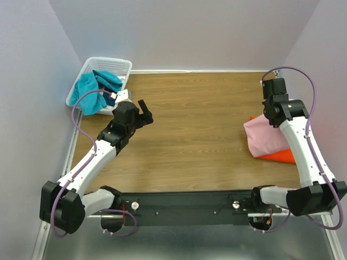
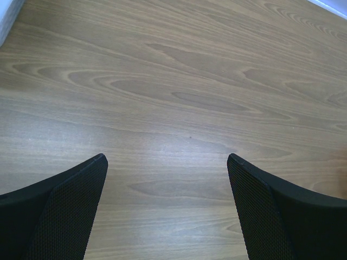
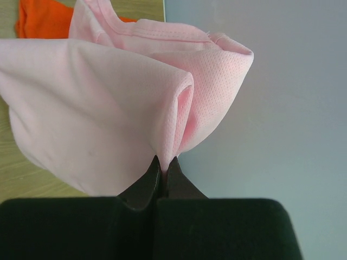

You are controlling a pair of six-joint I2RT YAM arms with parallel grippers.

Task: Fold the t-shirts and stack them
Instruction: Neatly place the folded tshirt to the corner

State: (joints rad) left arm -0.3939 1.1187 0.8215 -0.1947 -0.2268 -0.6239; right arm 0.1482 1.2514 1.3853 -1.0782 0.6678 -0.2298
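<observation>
Clamping pink t-shirt (image 3: 103,114), right pincer (image 3: 164,169) shows its grip only wrist-side.

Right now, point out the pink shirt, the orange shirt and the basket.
pink shirt (image 1: 260,138), top view, its flat middle.
orange shirt (image 1: 281,156), top view, strip showing at the pink one's near edge.
basket (image 1: 111,60), top view, far rim.

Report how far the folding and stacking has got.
Looks done: the orange t-shirt lies on the table at right. In hand: the right jaws are shut on the pink t-shirt, bunched over the orange one. To do: teal and dark blue garments sit in the basket; the left jaws hang open, empty.
</observation>
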